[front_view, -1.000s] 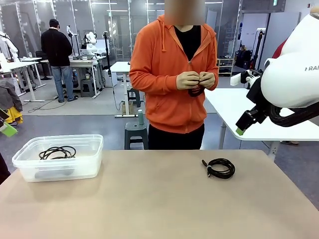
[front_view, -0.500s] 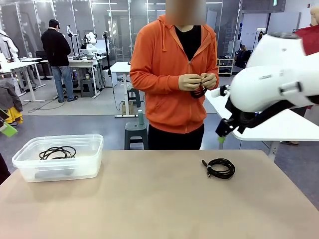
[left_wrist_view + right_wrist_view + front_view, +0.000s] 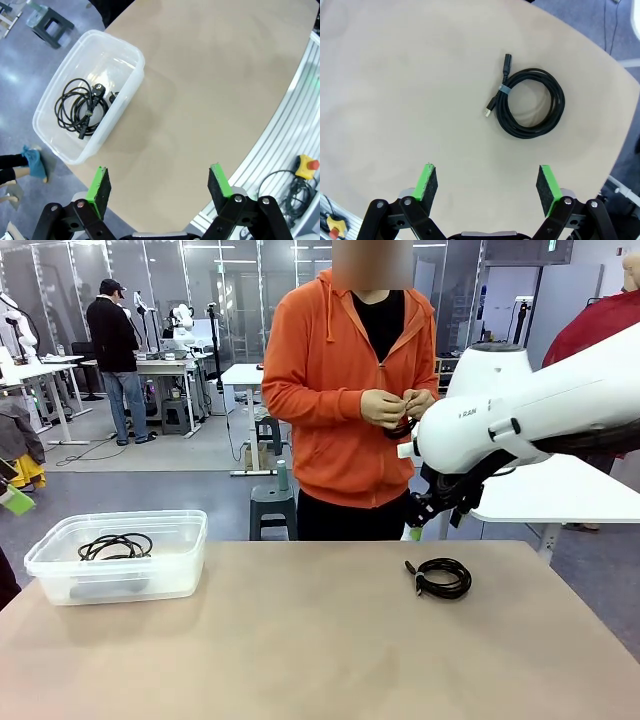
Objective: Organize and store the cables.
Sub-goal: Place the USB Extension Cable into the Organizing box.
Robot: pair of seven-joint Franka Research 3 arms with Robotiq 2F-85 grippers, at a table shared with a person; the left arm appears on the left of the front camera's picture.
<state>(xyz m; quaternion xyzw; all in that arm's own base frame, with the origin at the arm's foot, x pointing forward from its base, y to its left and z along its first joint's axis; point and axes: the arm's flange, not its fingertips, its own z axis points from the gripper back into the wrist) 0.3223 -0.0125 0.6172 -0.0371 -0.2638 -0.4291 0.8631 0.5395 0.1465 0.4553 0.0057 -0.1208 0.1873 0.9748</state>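
One of the cables, a black coil (image 3: 443, 577) bound with a small tie, lies on the tan table right of centre. My right gripper (image 3: 418, 525) hangs a little above and behind it. In the right wrist view the coil (image 3: 532, 107) lies ahead of that open gripper (image 3: 487, 182), whose jaws hold nothing. Another cable (image 3: 115, 545) rests inside the clear plastic bin (image 3: 190, 570) at the table's left. The left wrist view looks down on the bin (image 3: 135, 57) and the cable (image 3: 80, 107) in it, with my left gripper (image 3: 160, 187) open high above the table. The person's hands hold a further cable (image 3: 398, 423) at chest height.
The person in an orange hoodie (image 3: 330, 370) stands at the far edge. A grey stool (image 3: 272, 502) sits behind the table. Beyond the table's near edge, a yellow stop button (image 3: 309, 166) and loose wires (image 3: 290, 187) lie by the rail. The bare tabletop (image 3: 300, 640) stretches between bin and coil.
My right arm has swung in from the right and come down toward the coil on the table. The person's hands stay at the chest, working the cable. The coil and bin have not moved.
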